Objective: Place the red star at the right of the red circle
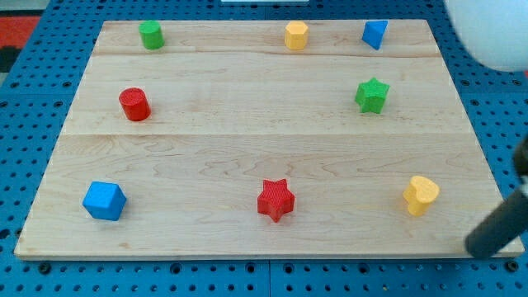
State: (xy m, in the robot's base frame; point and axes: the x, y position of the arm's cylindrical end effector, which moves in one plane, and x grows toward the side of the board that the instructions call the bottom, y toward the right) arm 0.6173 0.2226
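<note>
No push had been started: the red star-shaped block [275, 200] lay untouched near the bottom edge of the pale wooden table [247, 107], a little right of centre, with clear wood all round it. The red cylindrical block [134, 104], the task's circle, stood well apart from it, up towards the view's left, in the middle band of the table.

Only a dark, blurred stretch of rod [498, 231] was seen at the view's bottom right corner, reaching over the table's edge; the tip itself was shown, below and to the right of the yellow heart-like block. No fingers were fitted to this arm, so nothing could be said of them being open or closed.

The step in hand was judged to be the approach. The next move was judged to call for the tip to be brought to the star's lower right side, so that the star could be pushed up and leftwards to a spot just right of the red cylinder. The yellow heart-like block [421, 195] lay between the rod and the star and would probably need to be skirted. The path to the goal appeared free of blocks.

The star was seen as five-pointed, ridged plastic, lying flat, with one point towards the view's bottom.
</note>
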